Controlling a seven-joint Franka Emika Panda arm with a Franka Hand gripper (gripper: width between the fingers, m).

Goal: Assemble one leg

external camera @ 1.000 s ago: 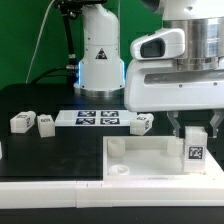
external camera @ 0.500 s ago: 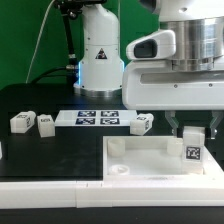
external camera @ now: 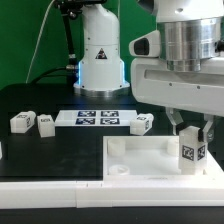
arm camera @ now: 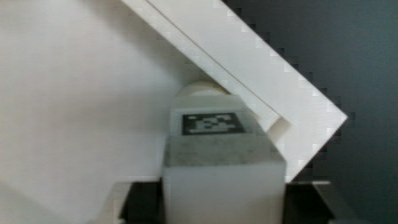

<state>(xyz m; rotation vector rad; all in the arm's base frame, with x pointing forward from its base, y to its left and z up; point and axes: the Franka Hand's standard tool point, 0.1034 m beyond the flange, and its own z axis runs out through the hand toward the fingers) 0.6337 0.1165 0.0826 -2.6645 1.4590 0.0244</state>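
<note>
My gripper (external camera: 191,133) is shut on a leg (external camera: 191,150), a small white block with a black-and-white tag, held upright over the near right corner of the large white tray-like piece (external camera: 140,158). In the wrist view the leg (arm camera: 217,150) stands between my dark fingers (arm camera: 143,200), its tagged end toward the tray's corner edge (arm camera: 267,80). Three more legs lie on the black table: two at the exterior view's left (external camera: 22,122) (external camera: 46,124) and one (external camera: 141,123) right of the marker board.
The marker board (external camera: 97,119) lies flat at the table's back, in front of the robot's white base (external camera: 100,55). A white ledge (external camera: 50,185) runs along the table's front edge.
The gripper has turned about its vertical axis with the leg in it; the leg's tagged face now points more toward the exterior view's left. The leg sits at about the same height.
</note>
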